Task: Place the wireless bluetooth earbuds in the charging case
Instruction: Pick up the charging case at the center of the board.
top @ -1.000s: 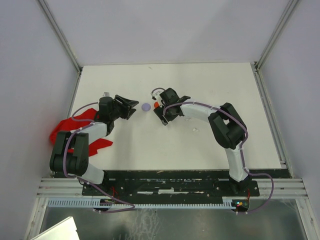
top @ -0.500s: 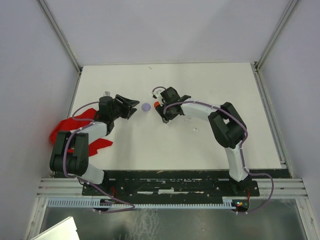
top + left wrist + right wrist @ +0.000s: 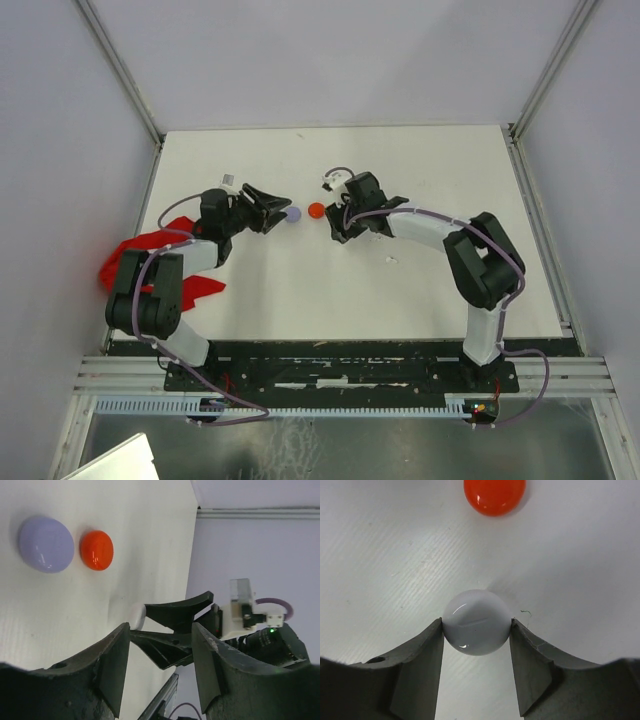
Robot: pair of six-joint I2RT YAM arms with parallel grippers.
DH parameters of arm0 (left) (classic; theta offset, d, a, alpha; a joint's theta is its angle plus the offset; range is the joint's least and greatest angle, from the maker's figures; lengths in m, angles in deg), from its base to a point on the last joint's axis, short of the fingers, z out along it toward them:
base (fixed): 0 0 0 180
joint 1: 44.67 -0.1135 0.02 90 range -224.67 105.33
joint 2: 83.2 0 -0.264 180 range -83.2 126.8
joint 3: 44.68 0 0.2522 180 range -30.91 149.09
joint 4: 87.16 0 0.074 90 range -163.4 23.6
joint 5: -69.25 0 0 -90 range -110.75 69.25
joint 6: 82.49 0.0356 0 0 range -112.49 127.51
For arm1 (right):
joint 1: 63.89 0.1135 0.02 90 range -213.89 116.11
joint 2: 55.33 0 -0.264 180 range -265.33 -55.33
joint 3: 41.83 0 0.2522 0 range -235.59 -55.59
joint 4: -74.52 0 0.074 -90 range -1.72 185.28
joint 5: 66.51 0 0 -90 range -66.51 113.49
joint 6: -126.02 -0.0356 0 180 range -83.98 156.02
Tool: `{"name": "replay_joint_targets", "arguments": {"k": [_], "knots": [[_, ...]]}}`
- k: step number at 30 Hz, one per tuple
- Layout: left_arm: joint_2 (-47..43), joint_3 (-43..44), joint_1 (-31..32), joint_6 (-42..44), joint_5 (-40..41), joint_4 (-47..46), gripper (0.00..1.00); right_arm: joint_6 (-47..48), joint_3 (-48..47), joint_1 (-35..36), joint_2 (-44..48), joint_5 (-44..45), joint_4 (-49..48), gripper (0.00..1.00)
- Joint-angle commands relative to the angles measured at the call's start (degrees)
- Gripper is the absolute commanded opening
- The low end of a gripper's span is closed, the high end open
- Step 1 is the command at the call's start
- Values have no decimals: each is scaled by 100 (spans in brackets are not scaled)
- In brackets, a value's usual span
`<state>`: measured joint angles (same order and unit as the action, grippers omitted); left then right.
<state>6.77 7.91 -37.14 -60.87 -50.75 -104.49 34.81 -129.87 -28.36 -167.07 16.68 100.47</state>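
My right gripper [image 3: 476,626] is shut on a glossy white round case [image 3: 476,622], both fingers touching its sides, low over the table. A red round case [image 3: 494,495] lies just beyond it. The left wrist view shows a lilac round case [image 3: 46,544] and the red one [image 3: 97,550] side by side, with the white one [image 3: 137,616] at the tips of the right gripper. My left gripper [image 3: 279,214] is open and holds nothing, right beside the lilac case [image 3: 293,214]. A tiny white bit [image 3: 392,260] lies on the table, too small to tell whether it is an earbud.
A red cloth [image 3: 128,257] lies at the table's left edge beside the left arm. Metal frame rails [image 3: 120,70] run along both sides of the white table [image 3: 420,170].
The right gripper shifted right and closed on the white case, uncovering the red case. The left gripper swung up toward the lilac case.
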Motion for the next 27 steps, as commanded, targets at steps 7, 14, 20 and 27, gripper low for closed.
{"name": "replay_joint_targets", "arguments": {"k": [7, 14, 20, 27], "knots": [[725, 481, 575, -42, -1041, -1318, 58, 367, 460, -362, 1252, -1473, -1018, 37], [913, 672, 864, 36, -1016, -1417, 56, 438, 581, -364, 1457, -1816, -1017, 36], [1012, 705, 981, 68, -1005, -1444, 56, 433, 599, -366, 1540, -1920, -979, 36], [1114, 714, 1105, 136, -1036, -1444, 54, 430, 595, -356, 1559, -1969, -948, 36]]}}
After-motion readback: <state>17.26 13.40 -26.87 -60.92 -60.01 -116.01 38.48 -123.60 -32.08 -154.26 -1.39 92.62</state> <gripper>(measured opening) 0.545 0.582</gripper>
